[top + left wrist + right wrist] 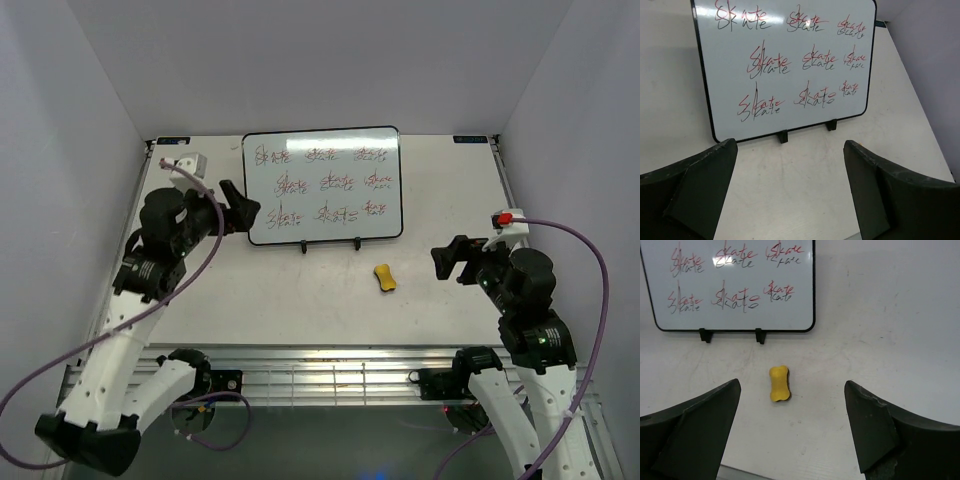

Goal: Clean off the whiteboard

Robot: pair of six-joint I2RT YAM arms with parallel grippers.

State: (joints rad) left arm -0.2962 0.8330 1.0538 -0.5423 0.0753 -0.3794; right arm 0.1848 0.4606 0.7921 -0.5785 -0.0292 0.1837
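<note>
1. The whiteboard [322, 186] stands propped at the far middle of the surface [300, 300], tilted back on two small black feet [704, 335] that rest on the surface at its lower edge.
2. It is covered in writing: the word "Skate" scribbled in red and black, nine times over, in three rows of three (the strokes overlap, so some copies are hard to read).
3. The board has a thin black rim and rounded corners, and a bright glare spot sits on its glossy face near the top.
4. The left end effector [243, 209] hangs just beside the board's left edge, its jaws spread wide with nothing between them. From the left wrist camera, both fingers [700, 190] frame the lower part of the board and the bare surface in front of it.
5. The right end effector [452, 260] sits to the right of the board and nearer the arms, also spread wide and holding nothing.
6. A small yellow eraser [779, 383], shaped like a bone, lies flat on the surface in front of the board's lower right corner, apart from the board and from both arms. In the right wrist view it lies ahead of the open jaws, a little left of centre.
</note>
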